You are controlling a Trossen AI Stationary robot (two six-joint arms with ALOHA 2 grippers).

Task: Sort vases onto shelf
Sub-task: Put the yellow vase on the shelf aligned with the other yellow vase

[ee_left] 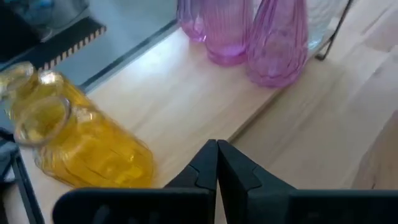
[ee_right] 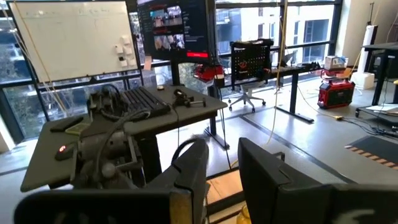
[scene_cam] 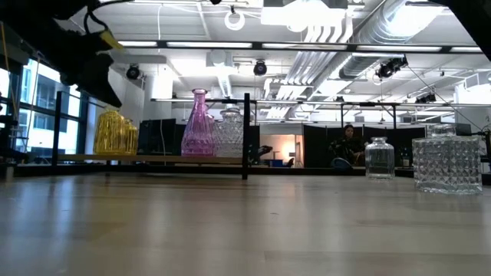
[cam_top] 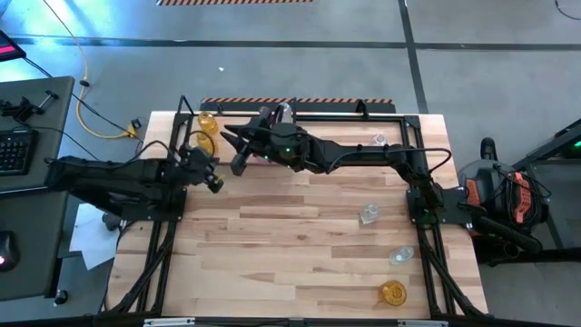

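Vases are split between shelf [cam_top: 399, 115] and tabletop [cam_top: 290, 254]. On the shelf's left end, amber vases [ee_left: 87, 146] are seen; pink vases [ee_left: 277, 40] are set just beside the black divider [scene_cam: 246, 136], with a clear one [scene_cam: 229, 132] behind. Four more are left well apart on the table's right side: two clear [cam_top: 369, 214], [cam_top: 400, 256], one amber [cam_top: 392, 292], one clear at the back.

Left gripper [ee_left: 217, 163] is clenched empty, positioned near the amber vases. Right gripper [ee_right: 224, 163] is parted, nothing gripped, held above the shelf's left half.
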